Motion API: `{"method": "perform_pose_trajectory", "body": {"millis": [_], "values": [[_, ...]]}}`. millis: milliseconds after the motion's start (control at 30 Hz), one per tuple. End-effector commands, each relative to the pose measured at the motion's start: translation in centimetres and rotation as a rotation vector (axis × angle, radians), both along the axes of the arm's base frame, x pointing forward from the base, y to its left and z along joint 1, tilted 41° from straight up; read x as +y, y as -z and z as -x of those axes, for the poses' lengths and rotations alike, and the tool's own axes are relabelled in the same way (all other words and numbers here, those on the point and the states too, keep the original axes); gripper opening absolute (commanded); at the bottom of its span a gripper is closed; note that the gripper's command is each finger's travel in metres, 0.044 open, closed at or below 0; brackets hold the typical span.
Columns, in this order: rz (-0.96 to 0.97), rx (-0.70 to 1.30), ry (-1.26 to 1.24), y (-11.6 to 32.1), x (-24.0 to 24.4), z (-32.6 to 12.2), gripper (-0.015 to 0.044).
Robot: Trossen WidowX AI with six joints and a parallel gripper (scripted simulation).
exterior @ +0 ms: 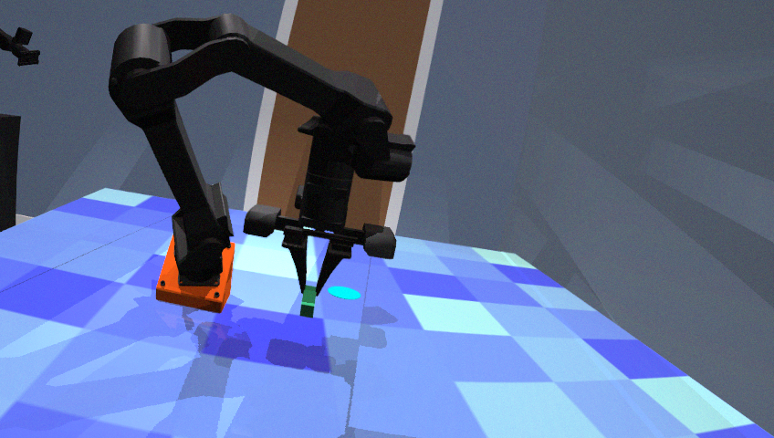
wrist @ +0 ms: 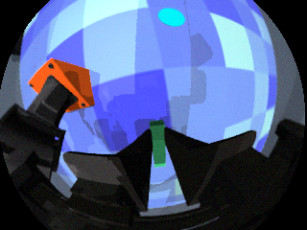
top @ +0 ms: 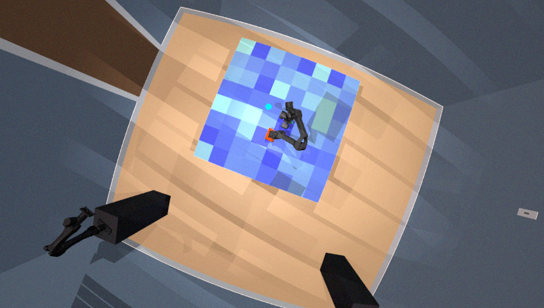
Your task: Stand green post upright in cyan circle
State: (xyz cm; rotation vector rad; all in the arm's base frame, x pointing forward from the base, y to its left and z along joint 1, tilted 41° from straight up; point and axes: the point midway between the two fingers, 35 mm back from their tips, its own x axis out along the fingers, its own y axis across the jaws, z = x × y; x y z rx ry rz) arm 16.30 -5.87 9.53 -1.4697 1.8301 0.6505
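The black gripper's (top: 289,122) (exterior: 310,293) (wrist: 158,136) tapered fingers were nearly closed, clamped on the rectangular green post (top: 292,122) (exterior: 308,297) (wrist: 158,145), above the checkered desk (top: 244,167) (exterior: 418,358) (wrist: 125,48), apart from the flat cyan circle (top: 268,106) (exterior: 344,293) (wrist: 172,17)
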Motion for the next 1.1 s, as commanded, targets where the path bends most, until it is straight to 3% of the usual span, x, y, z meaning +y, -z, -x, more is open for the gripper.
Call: {"method": "perform_pose_trajectory", "body": {"millis": [0, 433, 1067], "values": [[-0.002, 0.001, 0.004, -1.0, 0.9, -0.2, 0.0023], [0.011, 0.004, 0.007, -4.2, 3.3, 0.0, 0.0023], [0.007, -0.034, 0.042, -3.0, 6.2, -3.3, 0.0023]]}}
